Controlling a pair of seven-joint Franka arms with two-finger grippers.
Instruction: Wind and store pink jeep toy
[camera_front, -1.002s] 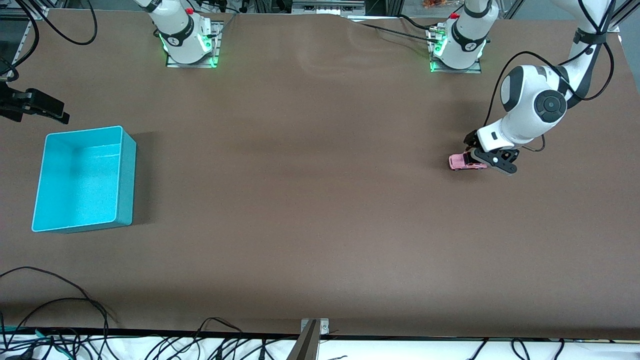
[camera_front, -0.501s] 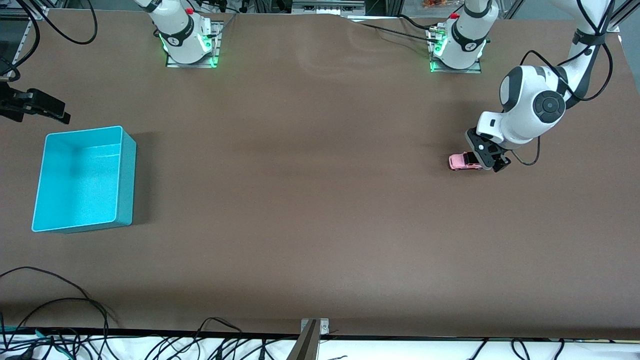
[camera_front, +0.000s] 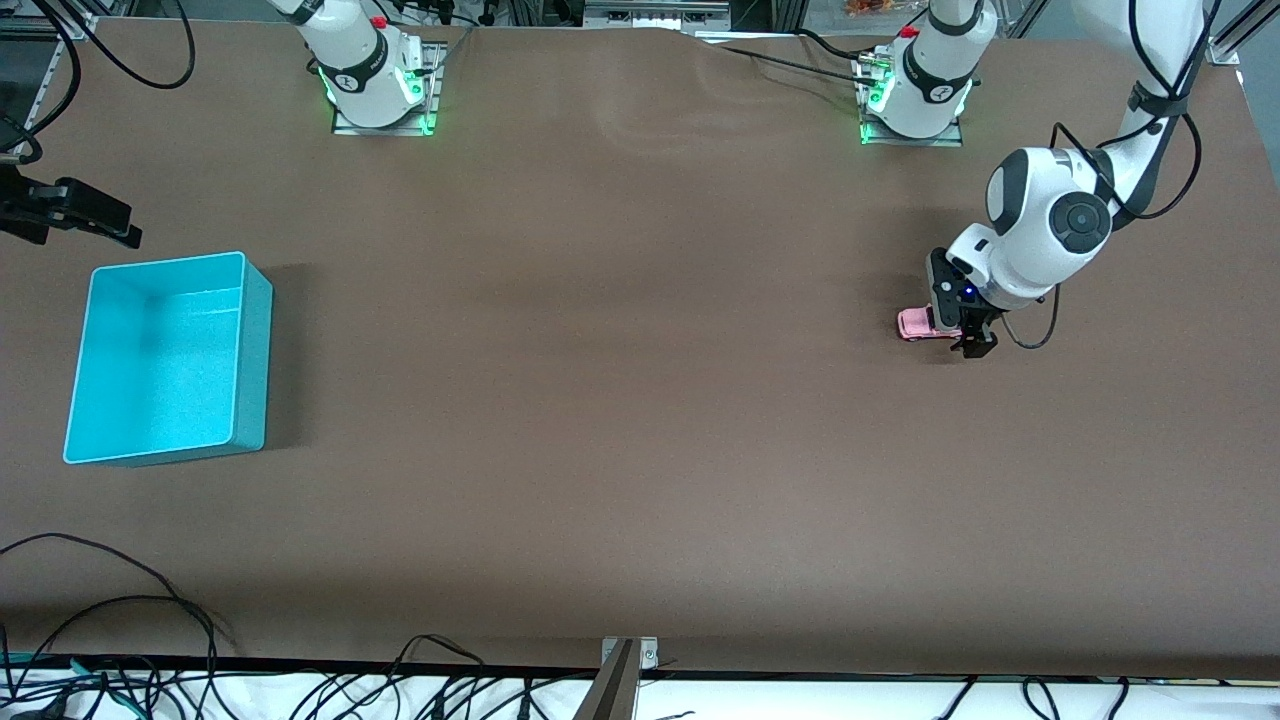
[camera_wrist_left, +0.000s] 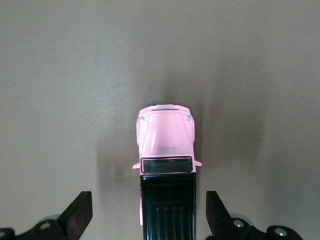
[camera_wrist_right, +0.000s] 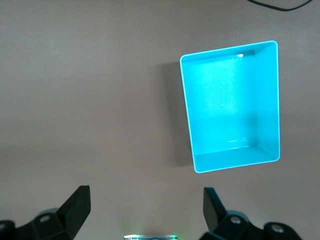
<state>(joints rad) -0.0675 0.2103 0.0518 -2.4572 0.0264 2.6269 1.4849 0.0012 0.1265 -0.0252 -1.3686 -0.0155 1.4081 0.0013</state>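
Observation:
The pink jeep toy (camera_front: 918, 324), a tiny pink car with a black roof, stands on the brown table at the left arm's end. In the left wrist view the jeep (camera_wrist_left: 165, 145) lies between my open fingers, with a wide gap on its left and a narrow one on its right. My left gripper (camera_front: 966, 335) (camera_wrist_left: 145, 216) hangs low over the jeep's rear part and holds nothing. My right gripper (camera_front: 75, 215) (camera_wrist_right: 146, 209) is open and empty, up in the air at the right arm's end of the table, near the teal bin (camera_front: 250, 345).
The teal bin (camera_wrist_right: 267, 105) is open-topped and empty. Cables lie along the table's edge nearest the front camera (camera_front: 120, 610). The two arm bases (camera_front: 375, 80) (camera_front: 915, 90) stand at the table's farthest edge.
My left gripper has turned about its wrist and shifted over the jeep's rear, so its fingers now straddle the car. The jeep and the right arm have not moved.

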